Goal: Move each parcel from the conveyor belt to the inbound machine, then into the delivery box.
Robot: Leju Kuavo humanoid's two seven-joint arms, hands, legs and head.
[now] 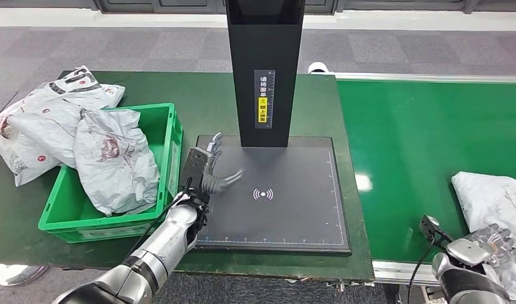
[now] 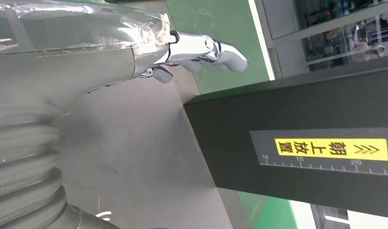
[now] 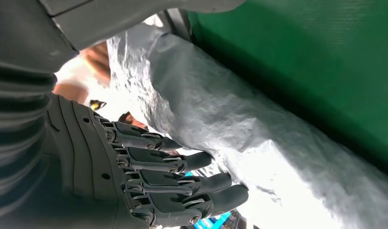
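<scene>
Right now a grey parcel (image 1: pixel 490 202) lies on the green conveyor belt (image 1: pixel 420 158) at its near edge, and the right hand (image 1: pixel 487 244) rests over its near end, fingers (image 3: pixel 182 183) stretched out straight against the wrinkled plastic rather than wrapped around it; I judge it is setting up to pick the bag. The left hand (image 1: pixel 208 171) hovers, holding nothing, fingers apart, over the far-left part of the dark scanner plate (image 1: pixel 293 215), probably waiting to receive the bag under the black post (image 1: pixel 265 69). Beside the plate, the green box (image 1: pixel 170 136) on the counter (image 1: pixel 198 95) is heaped with bags (image 1: pixel 109 158), with more piled behind it.
</scene>
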